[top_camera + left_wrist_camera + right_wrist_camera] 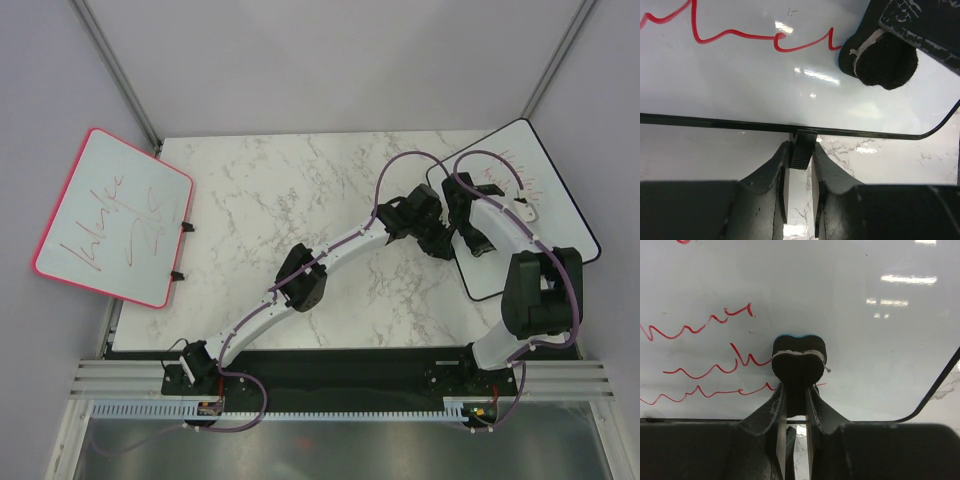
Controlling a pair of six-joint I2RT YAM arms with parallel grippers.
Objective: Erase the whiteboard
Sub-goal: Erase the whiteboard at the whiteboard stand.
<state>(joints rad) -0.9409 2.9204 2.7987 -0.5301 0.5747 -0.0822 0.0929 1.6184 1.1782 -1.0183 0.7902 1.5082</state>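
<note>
Black eraser [799,362] on the red-scrawled whiteboard [865,340]
Narrowly open, the right gripper [796,390] pinches the eraser above the board; the left gripper [801,147], equally narrow, clamps a black tab [804,142] on the frame's left edge.

Overhead, the right arm [500,215] lies across the whiteboard [550,200] — its faint writing [515,165] too small to read; up close, the eraser [799,360] hides part of the lowest red line [715,392].
</note>
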